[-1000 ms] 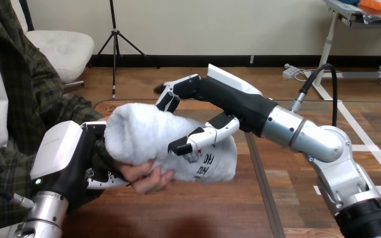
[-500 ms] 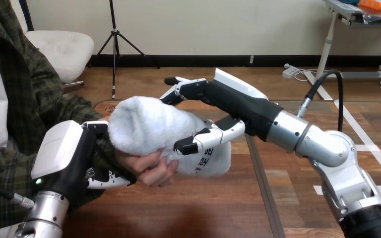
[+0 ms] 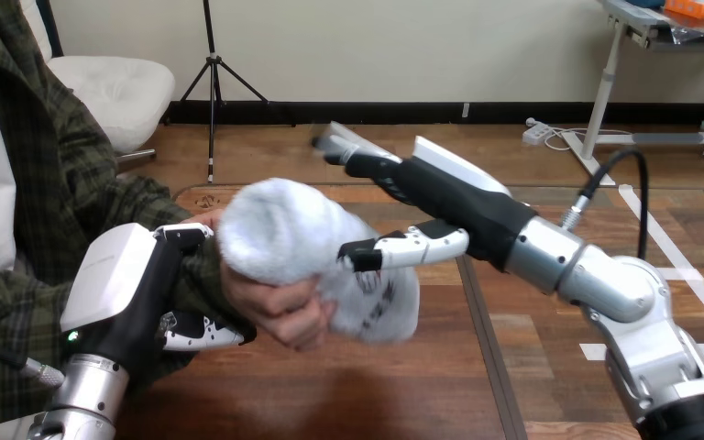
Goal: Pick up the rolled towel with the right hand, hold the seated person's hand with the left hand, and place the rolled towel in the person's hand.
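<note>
The rolled white towel (image 3: 298,234) lies in the person's hand (image 3: 280,307), whose fingers curl round its lower side; its printed end hangs down to the right. My left hand (image 3: 142,293) grips the person's wrist from below, fingers curled round it. My right hand (image 3: 422,197) stands just right of the towel with straight fingers lifted above it and the thumb stretched along its right side, no longer clasping it.
The wooden table (image 3: 403,394) runs beneath everything, with bare surface in front and to the right. The person's sleeved arm (image 3: 101,197) comes in from the left side.
My right hand's fingers have opened and lifted off the towel, drawing back to the right. The person's hand has closed on the towel and tipped it more upright.
</note>
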{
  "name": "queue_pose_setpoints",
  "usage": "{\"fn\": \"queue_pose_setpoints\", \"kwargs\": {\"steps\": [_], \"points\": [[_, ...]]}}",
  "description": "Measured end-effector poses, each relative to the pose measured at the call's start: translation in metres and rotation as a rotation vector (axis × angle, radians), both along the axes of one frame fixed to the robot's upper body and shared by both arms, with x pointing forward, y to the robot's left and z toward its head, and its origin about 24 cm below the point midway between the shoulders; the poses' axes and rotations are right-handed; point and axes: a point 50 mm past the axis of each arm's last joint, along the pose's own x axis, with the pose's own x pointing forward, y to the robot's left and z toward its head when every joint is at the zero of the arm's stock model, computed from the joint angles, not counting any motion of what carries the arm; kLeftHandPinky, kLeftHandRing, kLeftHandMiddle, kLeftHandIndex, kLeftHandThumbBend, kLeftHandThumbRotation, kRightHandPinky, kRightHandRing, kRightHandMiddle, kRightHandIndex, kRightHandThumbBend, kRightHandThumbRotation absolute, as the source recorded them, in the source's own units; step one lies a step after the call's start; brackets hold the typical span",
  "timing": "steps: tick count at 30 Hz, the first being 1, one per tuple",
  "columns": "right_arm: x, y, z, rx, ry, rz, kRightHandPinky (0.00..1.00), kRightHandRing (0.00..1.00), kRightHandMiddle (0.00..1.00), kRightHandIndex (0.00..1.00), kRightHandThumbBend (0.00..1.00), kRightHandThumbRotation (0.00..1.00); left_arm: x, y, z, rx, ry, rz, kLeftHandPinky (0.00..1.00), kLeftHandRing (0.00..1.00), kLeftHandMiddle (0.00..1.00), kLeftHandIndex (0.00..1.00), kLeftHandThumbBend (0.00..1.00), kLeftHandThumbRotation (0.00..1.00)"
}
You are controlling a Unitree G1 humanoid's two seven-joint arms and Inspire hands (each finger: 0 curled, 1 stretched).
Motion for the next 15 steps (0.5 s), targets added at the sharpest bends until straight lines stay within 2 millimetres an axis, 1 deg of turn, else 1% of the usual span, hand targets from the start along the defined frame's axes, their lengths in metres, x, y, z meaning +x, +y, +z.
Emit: {"fn": "queue_pose_setpoints", "kwargs": {"steps": [2,3,5,15], "points": [[0.000,-0.002,-0.001,0.004,0.002,-0.012,1.00,1.00,1.00,1.00,1.00,0.68,0.000,0.000,0.000,0.002,0.001,-0.003,0.49,0.54,0.59,0.60,0.99,0.05],[0.000,-0.003,-0.001,0.004,0.003,-0.016,1.00,1.00,1.00,1.00,1.00,0.68,0.000,0.000,-0.001,0.003,0.002,-0.003,0.52,0.58,0.62,0.64,1.00,0.08],[-0.001,-0.006,-0.003,0.001,0.005,-0.025,1.00,1.00,1.00,1.00,1.00,0.68,0.000,0.001,-0.001,0.006,0.006,-0.004,0.55,0.61,0.65,0.67,1.00,0.11],[-0.005,-0.016,-0.012,-0.014,0.030,-0.060,1.00,1.00,1.00,1.00,1.00,0.65,0.000,0.002,-0.002,0.025,0.042,-0.015,0.64,0.72,0.78,0.81,1.00,0.20]]}}
